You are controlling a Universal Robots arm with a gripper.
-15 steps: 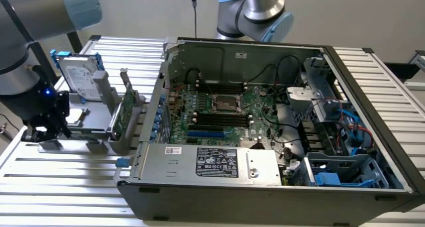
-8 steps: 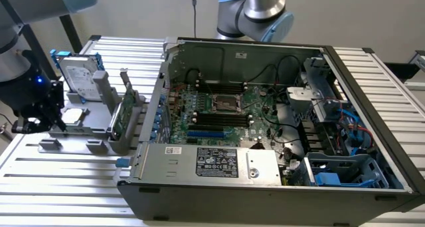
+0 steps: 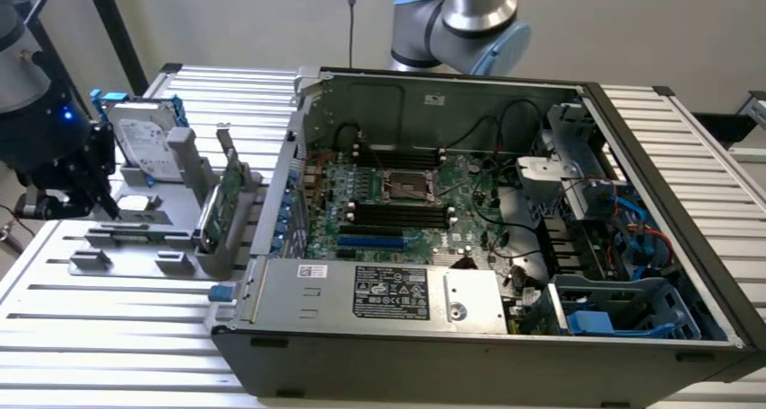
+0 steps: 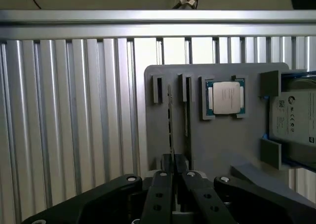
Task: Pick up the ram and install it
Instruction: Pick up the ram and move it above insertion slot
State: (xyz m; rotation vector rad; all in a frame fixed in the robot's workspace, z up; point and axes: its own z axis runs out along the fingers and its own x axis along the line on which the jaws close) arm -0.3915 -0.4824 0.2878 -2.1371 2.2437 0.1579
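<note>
Wrist view puts the gripper point(image 4: 172, 172) low over the grey holder point(image 4: 222, 150), with its two dark fingers drawn narrow against a thin dark line that runs away from them across the holder plate. I judge this line to be the ram point(image 4: 170, 125), seen on its edge and pinched near its middle, though I cannot tell if its lower edge sits in a groove or hangs free above it. Beside it is a dark groove, then the square silver processor point(image 4: 226, 98) in its pocket, and further along the hard drive point(image 4: 296, 120). In the exterior view the gripper point(image 3: 72, 198) is at the view's left end of the holder, well apart from the open computer case point(image 3: 479, 337), where the black memory slots point(image 3: 401, 213) lie on the motherboard point(image 3: 479, 203). The green expansion card point(image 3: 221, 203) stands upright between the gripper and the case. Several things could go wrong, in my judgement. The hold is on a very thin edge near the middle, so the stick could swing or slip. A tilted stick could catch the holder or the expansion card. At the slot, a small turn or a wrong notch side would stop it seating, and pressing then could harm the board.
</note>
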